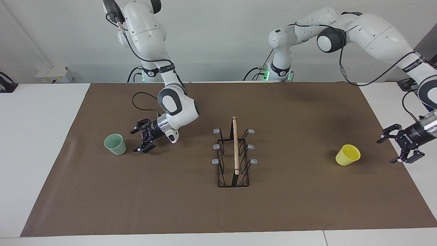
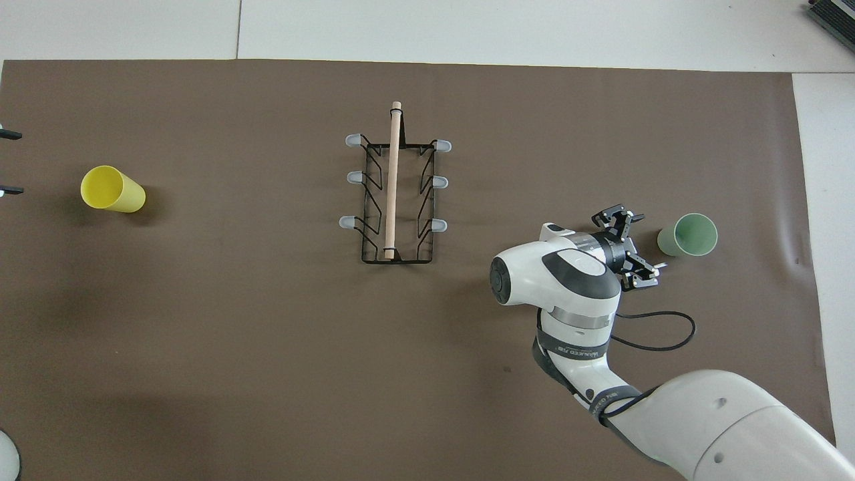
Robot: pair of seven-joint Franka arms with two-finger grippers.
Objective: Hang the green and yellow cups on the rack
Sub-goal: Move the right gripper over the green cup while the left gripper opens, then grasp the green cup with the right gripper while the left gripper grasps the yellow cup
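Both pincers wide open, holding nothing, each just beside its cup.
Right pincer (image 1: 139, 140) by upright green cup (image 1: 115, 144); left pincer (image 1: 400, 143) by upright yellow cup (image 1: 347, 155); rack (image 1: 234, 155) mid-bench between the cups.

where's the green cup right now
The green cup stands upright on the brown mat toward the right arm's end of the table, just beside the open right gripper, untouched.

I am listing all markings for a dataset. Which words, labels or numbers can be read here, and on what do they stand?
No text reads clearly.
Black bands on both white robot arms: white lettering, too small to read.
Pale green plastic cup, yellow plastic cup, black wire rack: no markings visible.
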